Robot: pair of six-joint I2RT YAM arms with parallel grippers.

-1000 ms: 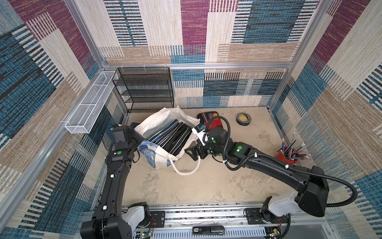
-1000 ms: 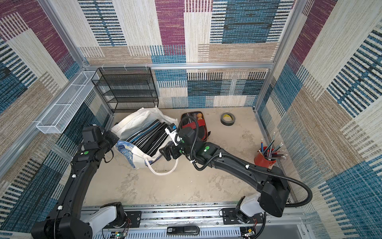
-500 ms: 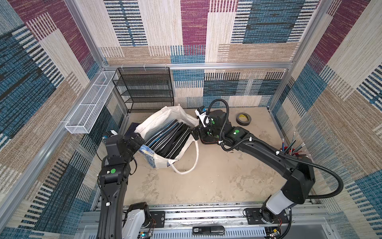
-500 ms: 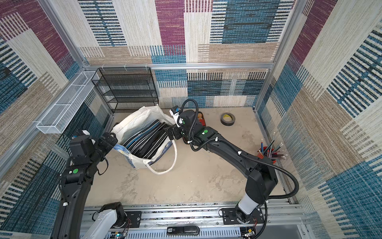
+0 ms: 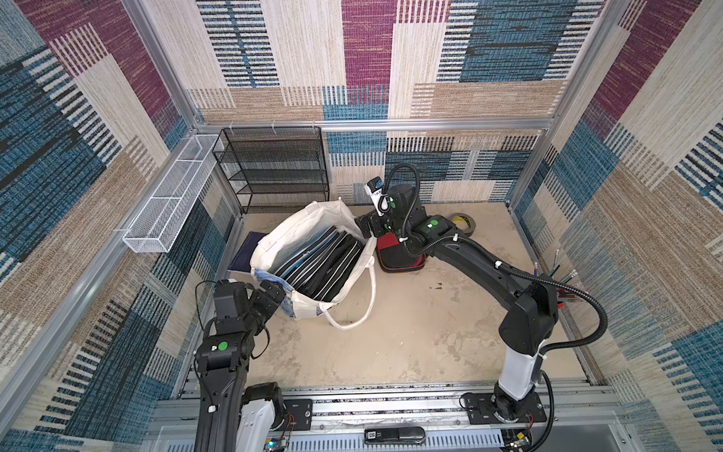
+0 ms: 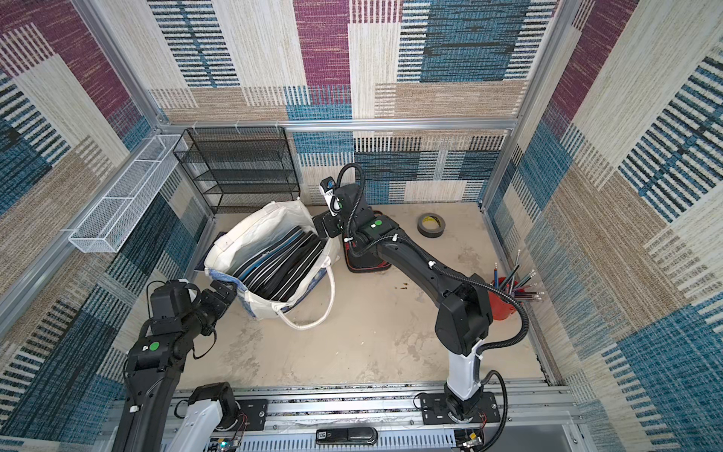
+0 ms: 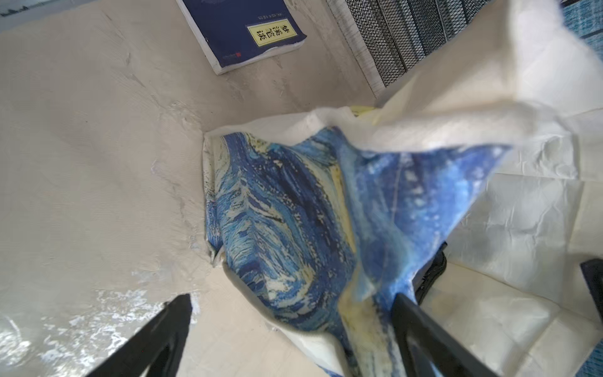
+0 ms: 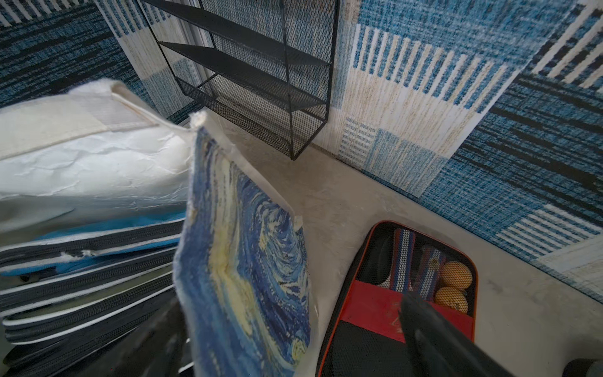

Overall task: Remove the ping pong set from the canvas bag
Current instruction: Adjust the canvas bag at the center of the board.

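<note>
Right wrist: ping pong set (image 8: 368, 308) flat, lengthwise toward wall (image 8: 424, 98).

The cream canvas bag (image 5: 309, 223) bears a blue-and-yellow swirl print; the ping pong set (image 5: 399, 256) is red-and-black.

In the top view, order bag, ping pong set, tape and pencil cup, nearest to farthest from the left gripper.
1. Bag, beside the left gripper.
2. Ping pong set, beyond the bag.
3. Tape, at the back.
4. Pencil cup, far right.
</note>
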